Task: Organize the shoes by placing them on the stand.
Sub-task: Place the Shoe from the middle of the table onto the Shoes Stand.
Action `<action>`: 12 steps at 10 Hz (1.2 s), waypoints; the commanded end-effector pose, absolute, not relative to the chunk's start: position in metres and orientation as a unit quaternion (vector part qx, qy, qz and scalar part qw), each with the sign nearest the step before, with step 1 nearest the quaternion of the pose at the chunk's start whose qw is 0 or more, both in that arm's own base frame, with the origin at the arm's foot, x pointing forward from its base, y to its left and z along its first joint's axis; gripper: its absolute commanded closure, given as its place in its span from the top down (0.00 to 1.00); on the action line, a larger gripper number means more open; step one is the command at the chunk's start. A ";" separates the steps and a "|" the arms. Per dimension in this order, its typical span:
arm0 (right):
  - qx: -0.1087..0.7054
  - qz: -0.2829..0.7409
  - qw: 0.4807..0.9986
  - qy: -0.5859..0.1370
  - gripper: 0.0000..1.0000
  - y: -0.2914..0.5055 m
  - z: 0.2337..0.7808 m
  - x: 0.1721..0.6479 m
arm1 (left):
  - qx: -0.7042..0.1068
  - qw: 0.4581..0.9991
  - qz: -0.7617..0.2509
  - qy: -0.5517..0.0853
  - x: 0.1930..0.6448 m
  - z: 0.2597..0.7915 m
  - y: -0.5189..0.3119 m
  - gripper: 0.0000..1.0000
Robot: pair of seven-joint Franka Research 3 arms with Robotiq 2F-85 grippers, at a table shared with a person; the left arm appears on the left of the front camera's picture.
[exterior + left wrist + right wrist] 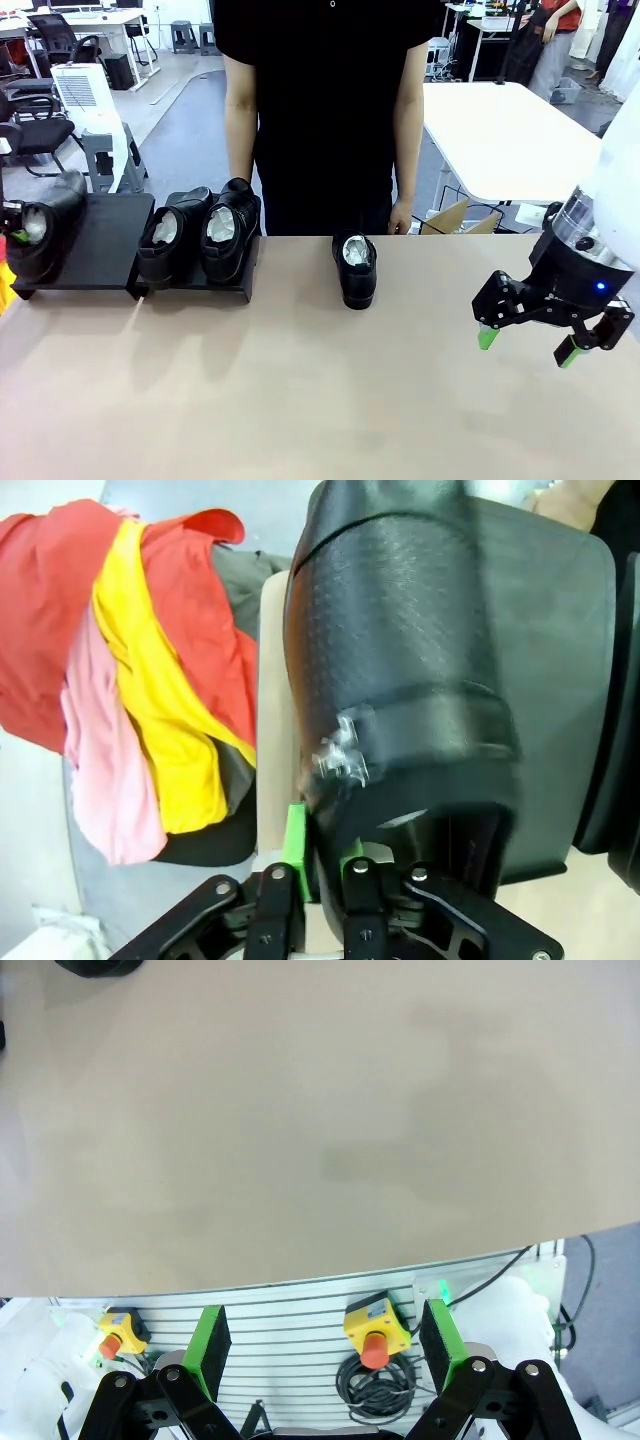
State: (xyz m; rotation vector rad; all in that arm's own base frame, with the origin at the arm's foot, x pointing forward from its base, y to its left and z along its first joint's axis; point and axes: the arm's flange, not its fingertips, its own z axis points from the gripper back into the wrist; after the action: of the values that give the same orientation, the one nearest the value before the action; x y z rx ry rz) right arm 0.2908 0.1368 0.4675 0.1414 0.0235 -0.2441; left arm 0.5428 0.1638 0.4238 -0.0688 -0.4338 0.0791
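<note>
Four shoes [230, 238] are out. Two sit side by side on the right platform of the stand [110, 235], at about 10 o'clock. A third shoe [40, 240] rests on the left platform at 9 o'clock. A loose shoe [357, 268] stands on the table [300, 400] just right of centre, toe toward 6 o'clock. The left pincer [322, 855] is pinched on the third shoe's heel rim. The right pincer [527, 347] hovers at 4 o'clock, spread wide and holding nothing.
</note>
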 end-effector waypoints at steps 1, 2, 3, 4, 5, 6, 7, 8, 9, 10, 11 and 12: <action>0.077 -0.113 0.990 0.015 1.00 0.135 0.469 0.294 | -0.042 0.971 0.030 -0.232 0.538 0.424 0.170 0.64; 0.077 -0.113 0.990 0.015 1.00 0.135 0.469 0.294 | -0.042 0.971 0.028 -0.235 0.539 0.425 0.171 0.83; 0.077 -0.113 0.990 0.015 1.00 0.135 0.469 0.294 | -0.042 0.970 0.026 -0.239 0.540 0.427 0.171 1.00; 0.077 -0.113 0.990 0.015 1.00 0.135 0.469 0.294 | -0.038 0.968 0.027 -0.245 0.538 0.431 0.173 1.00; 0.077 -0.113 0.990 0.015 1.00 0.135 0.469 0.294 | -0.032 0.967 0.034 -0.249 0.533 0.435 0.177 1.00; 0.077 -0.113 0.990 0.015 1.00 0.135 0.469 0.294 | -0.029 0.965 0.041 -0.259 0.526 0.439 0.181 1.00; 0.077 -0.113 0.990 0.015 1.00 0.135 0.469 0.294 | -0.033 0.964 0.043 -0.261 0.521 0.442 0.184 1.00; 0.077 -0.113 0.990 0.015 1.00 0.135 0.469 0.294 | -0.034 0.964 0.038 -0.259 0.516 0.445 0.184 1.00; 0.077 -0.113 0.990 0.015 1.00 0.135 0.469 0.294 | -0.032 0.966 0.033 -0.256 0.510 0.451 0.184 1.00; 0.077 -0.113 0.990 0.015 1.00 0.135 0.469 0.294 | -0.033 0.966 0.027 -0.257 0.506 0.456 0.184 1.00; 0.077 -0.113 0.990 0.015 1.00 0.135 0.469 0.294 | -0.040 0.966 0.025 -0.256 0.501 0.460 0.184 1.00; 0.077 -0.113 0.990 0.015 1.00 0.135 0.469 0.294 | -0.038 0.965 0.025 -0.259 0.493 0.466 0.182 1.00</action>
State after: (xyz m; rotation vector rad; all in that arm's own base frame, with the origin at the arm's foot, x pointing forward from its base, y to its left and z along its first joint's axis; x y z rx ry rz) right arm 0.2908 0.1368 0.4674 0.1413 0.0237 -0.2441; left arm 0.5052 0.1776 0.4638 -0.0564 -0.5134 0.0786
